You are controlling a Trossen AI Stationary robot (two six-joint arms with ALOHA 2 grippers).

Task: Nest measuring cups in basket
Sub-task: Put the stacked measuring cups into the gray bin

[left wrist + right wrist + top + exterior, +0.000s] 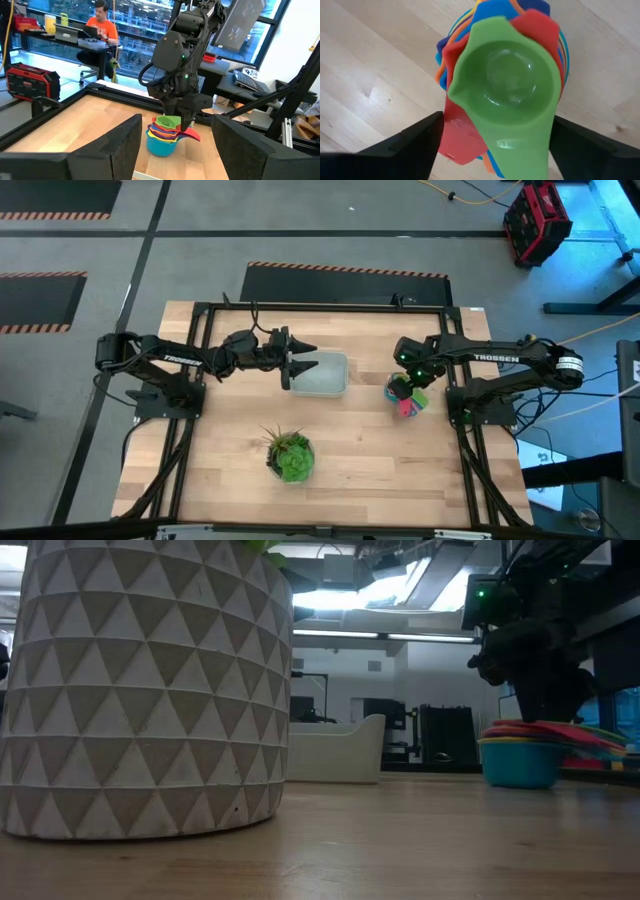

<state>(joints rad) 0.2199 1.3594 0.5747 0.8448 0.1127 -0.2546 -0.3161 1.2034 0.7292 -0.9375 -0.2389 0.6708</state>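
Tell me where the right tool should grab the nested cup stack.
Come straight down on the measuring cups and pinch across the stack's rim. The right tool is open directly above, fingers on either side of the green cup on top. The fanned handles look less secure.

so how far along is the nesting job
Done: the measuring cups sit nested in one stack on the table, green on top. In hand: the right gripper hangs open right over the stack, while the left gripper is at the basket. Left: the stack is not yet in the basket.
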